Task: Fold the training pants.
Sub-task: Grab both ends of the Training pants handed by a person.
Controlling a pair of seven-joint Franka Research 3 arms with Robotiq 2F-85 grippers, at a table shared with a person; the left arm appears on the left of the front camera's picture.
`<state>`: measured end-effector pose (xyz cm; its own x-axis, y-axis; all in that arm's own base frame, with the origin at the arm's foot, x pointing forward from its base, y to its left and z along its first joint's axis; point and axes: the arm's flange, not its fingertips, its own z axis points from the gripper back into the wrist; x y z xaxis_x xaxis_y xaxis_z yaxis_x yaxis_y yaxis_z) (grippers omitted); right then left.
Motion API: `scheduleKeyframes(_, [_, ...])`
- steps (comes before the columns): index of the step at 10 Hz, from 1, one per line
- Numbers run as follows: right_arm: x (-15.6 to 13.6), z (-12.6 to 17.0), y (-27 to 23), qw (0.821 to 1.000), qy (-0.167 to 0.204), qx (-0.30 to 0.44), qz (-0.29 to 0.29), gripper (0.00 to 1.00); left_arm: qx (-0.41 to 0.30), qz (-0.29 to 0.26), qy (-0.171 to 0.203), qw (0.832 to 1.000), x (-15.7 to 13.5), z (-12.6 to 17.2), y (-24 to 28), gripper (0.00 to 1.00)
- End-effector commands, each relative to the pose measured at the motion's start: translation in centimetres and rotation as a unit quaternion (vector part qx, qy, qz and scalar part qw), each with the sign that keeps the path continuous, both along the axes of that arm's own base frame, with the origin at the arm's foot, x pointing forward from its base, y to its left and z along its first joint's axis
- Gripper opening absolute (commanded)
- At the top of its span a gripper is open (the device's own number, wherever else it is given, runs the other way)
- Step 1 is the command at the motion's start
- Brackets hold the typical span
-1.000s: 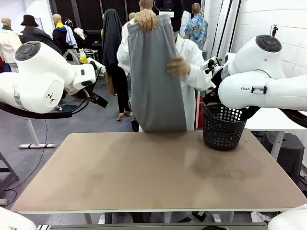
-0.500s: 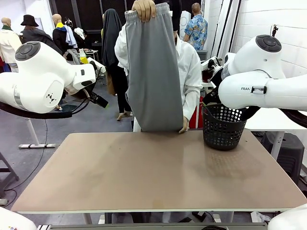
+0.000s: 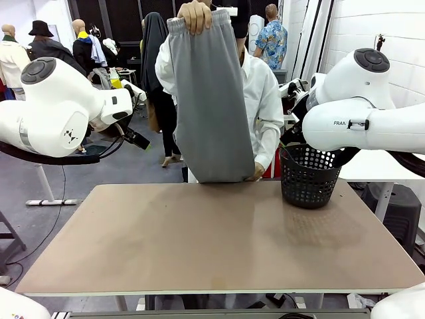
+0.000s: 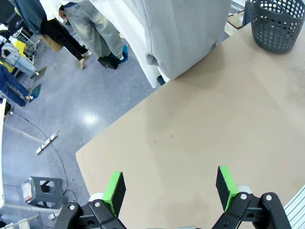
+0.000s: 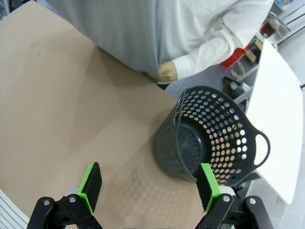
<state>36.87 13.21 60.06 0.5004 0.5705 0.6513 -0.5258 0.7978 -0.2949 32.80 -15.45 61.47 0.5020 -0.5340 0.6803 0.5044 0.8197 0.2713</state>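
Under the front view, a tan matte table point(image 3: 199, 246); behind it grey floor, a white wall at the right, clothed mannequins standing farther off. On the far right part of the table, a black mesh basket point(image 3: 309, 176), upright, close to the far edge. At the far side, a person in a white shirt point(image 3: 265, 100).

Held up in the air over the far edge: the training pants point(image 3: 212, 100), light grey, hanging lengthwise, gathered waistband at the top, lower end down at tabletop level. Pinched at the waistband by the upper hand point(image 3: 196, 14), raised high. Gripped at the bottom corner nearest the black mesh basket by the lower hand point(image 3: 257, 174), just beside the table's edge. Cannot tell whether the cloth touches the table.

From the left wrist: left gripper point(image 4: 170, 179) spread wide, green pads point(image 4: 114, 188) well apart, nothing between them, poised above bare tabletop. Far ahead of it, at the top of the picture, the training pants, hanging at the table's far edge; in the top right corner, the black mesh basket.

From the right wrist: right gripper point(image 5: 148, 174) likewise wide, nothing between its fingers, above the table. Just ahead and slightly to the right, the black mesh basket; farther on, toward the top, the training pants with the lower hand at their corner. Well apart from both grippers, those training pants, and touched by neither.
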Motion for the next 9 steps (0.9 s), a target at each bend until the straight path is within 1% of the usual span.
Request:
scheduleKeyframes(1, [-0.01,0.07,0.03,1.0,-0.001,0.0,0.001,1.0,0.003,-0.001,-0.001,1.0,0.01,-0.01,0.07,1.0])
scheduleKeyframes(9, [-0.01,0.07,0.03,1.0,-0.001,0.0,0.001,1.0,0.003,-0.001,-0.001,1.0,0.01,-0.01,0.07,1.0])
